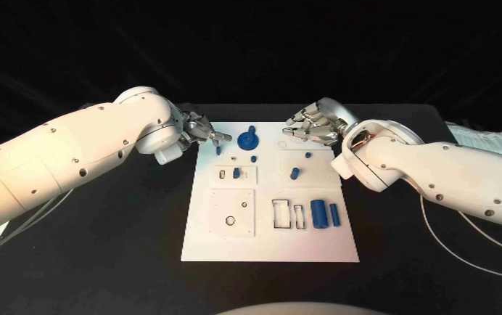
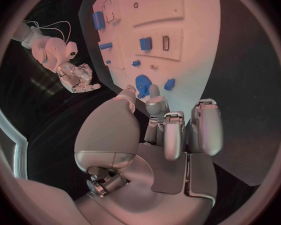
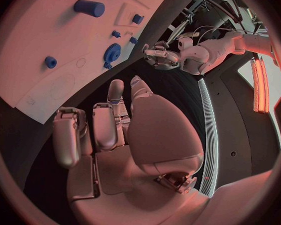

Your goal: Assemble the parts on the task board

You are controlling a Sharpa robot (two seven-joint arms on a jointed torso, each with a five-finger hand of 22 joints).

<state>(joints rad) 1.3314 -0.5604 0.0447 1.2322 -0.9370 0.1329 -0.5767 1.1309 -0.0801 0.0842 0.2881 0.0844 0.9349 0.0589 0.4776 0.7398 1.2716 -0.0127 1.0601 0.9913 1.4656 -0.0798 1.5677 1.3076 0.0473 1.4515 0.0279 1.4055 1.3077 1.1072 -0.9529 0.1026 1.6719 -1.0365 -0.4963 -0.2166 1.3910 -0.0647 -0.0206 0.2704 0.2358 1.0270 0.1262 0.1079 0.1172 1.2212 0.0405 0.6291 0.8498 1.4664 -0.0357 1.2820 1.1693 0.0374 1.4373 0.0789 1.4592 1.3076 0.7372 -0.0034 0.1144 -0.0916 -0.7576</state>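
The white task board (image 1: 270, 242) lies in the middle of the black table. A blue gear (image 1: 248, 139) sits near its far edge, with small blue pieces (image 1: 254, 159) around it. A blue cylinder (image 1: 318, 213) and a blue bar (image 1: 334, 215) lie at the right, beside an empty slot. My left hand (image 1: 199, 132) hovers at the board's far left corner, fingers nearly closed and holding nothing; its fingertips (image 2: 154, 96) point toward the gear (image 2: 142, 83). My right hand (image 1: 312, 128) hovers over the far right edge, also holding nothing, and the gear (image 3: 112, 51) lies beyond its fingers (image 3: 115, 92).
Black table surface (image 1: 104, 257) surrounds the board on all sides. A blue block (image 1: 236, 173) stands in a slot at the board's left, and another blue piece (image 1: 296, 173) lies on the raised plate right of it. White cables (image 1: 461, 250) trail at the right.
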